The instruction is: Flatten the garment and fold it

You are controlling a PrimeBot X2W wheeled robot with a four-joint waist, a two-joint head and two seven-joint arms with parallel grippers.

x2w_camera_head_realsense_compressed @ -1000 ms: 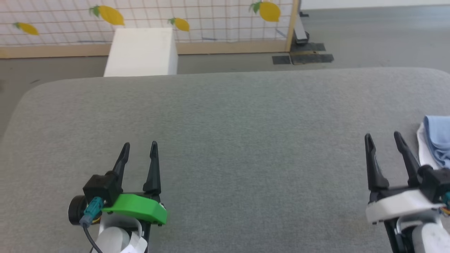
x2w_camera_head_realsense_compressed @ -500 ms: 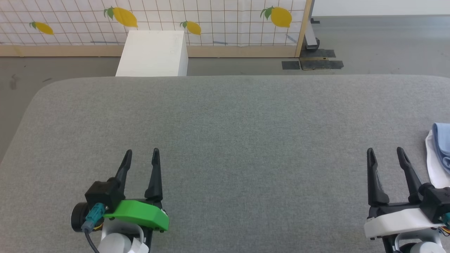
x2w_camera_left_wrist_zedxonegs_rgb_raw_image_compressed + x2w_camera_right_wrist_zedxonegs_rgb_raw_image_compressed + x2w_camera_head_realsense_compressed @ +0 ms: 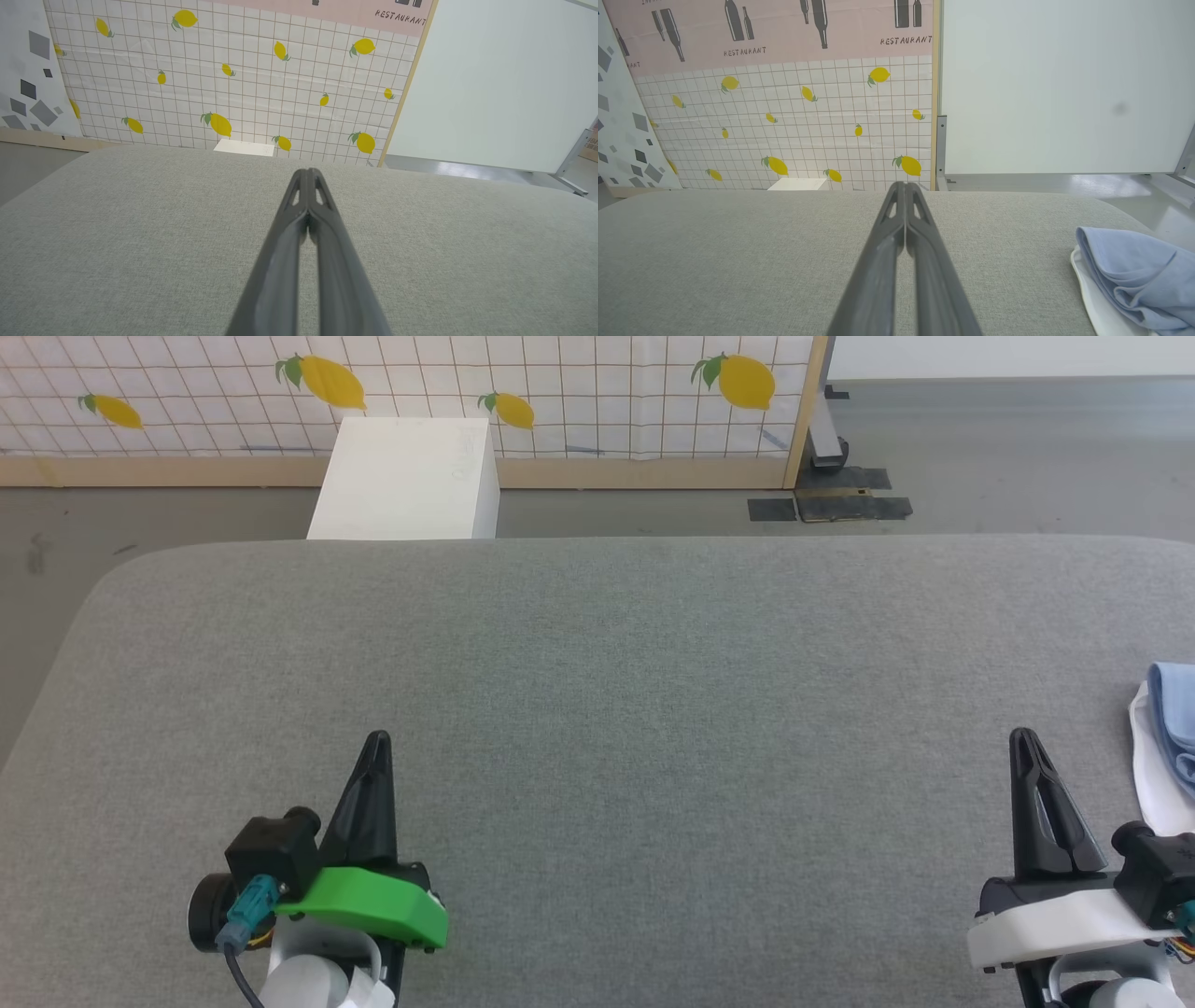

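Along the right end of the grey padded table point(image 3: 597, 644), the garment point(image 3: 1174, 709) lay bunched in soft light blue folds. A white layer sat under it, either its own lining or a separate cloth; which could not be told. The left gripper point(image 3: 376, 742) hung over the table's near side toward its left end, fingers clenched together on nothing. The right gripper point(image 3: 1024, 739) hung over the near side toward the right end, near the garment but apart from it, its fingers likewise pressed tight and empty. Judging by the rounded, drooping folds, the shirt seemed light and limp, likely to sag and drag rather than hold any shape, and unlikely to slide freely on the table's textured cover. A pinch through a single layer at an edge would probably serve better than a grab at the heap, which risked lifting several layers at once; the jaws would have to part first. The head view cut the garment off at its border but gave both grippers and their spacing across the table. The right wrist view gave the stacked folds point(image 3: 1134, 266) and the white layer's curved rim, though where collar or hems lay stayed hidden. The left wrist view gave the closed tips point(image 3: 308, 173) over bare table.
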